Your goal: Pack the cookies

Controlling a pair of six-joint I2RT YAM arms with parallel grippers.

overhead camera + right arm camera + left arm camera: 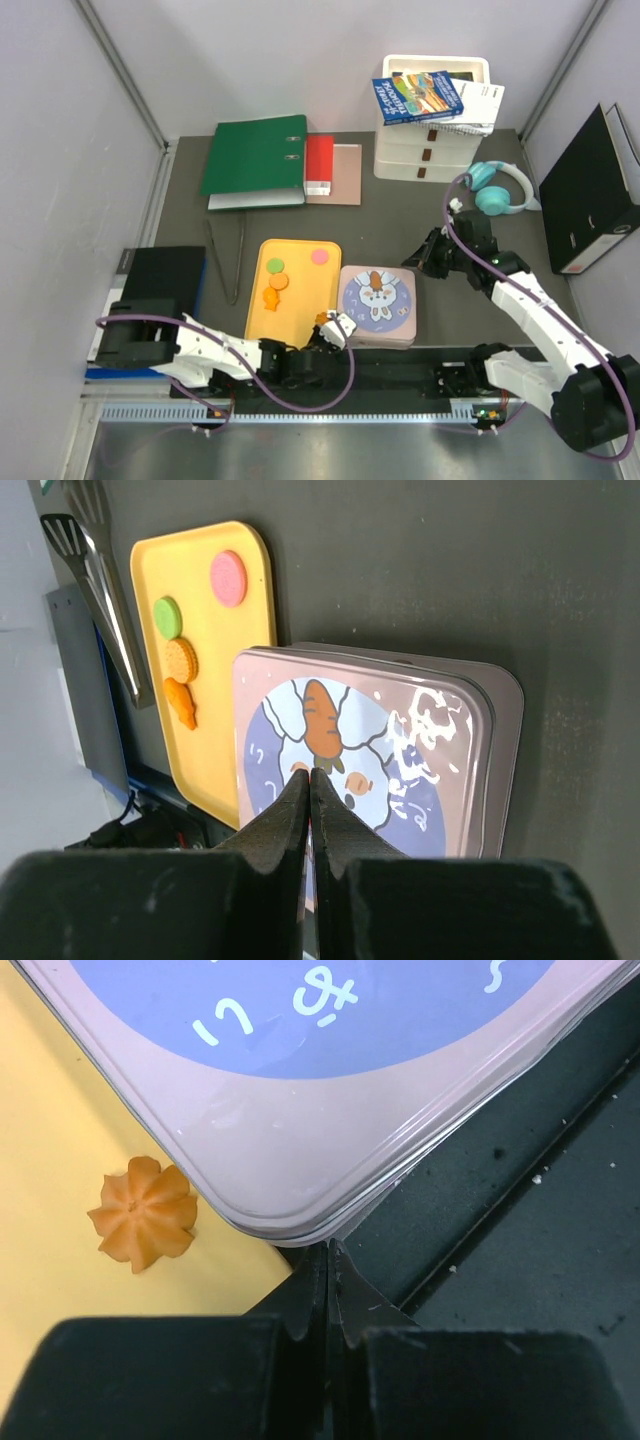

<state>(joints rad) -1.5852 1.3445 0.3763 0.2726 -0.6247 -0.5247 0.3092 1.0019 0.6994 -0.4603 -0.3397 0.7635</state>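
The cookies lie on a yellow tray (300, 300): a green one (275, 265), a round orange one (279, 282), an orange fish (270, 298), a pink one (320, 256), and an orange flower (143, 1212) near the tray's front right corner. A closed pink tin (377, 305) with a rabbit lid stands right of the tray. My left gripper (328, 1250) is shut and empty, its tips at the tin's near left corner. My right gripper (310, 773) is shut and empty, hovering above the tin's (470, 730) far right side. The right wrist view shows the pink cookie (228, 577) and green cookie (167, 617).
Metal tongs (225, 255) lie left of the tray. A green binder (255, 155) and a red box (319, 165) sit at the back. White drawers (430, 140) carry a book (417, 97). Teal headphones (497, 188) and a black binder (590, 190) are at right.
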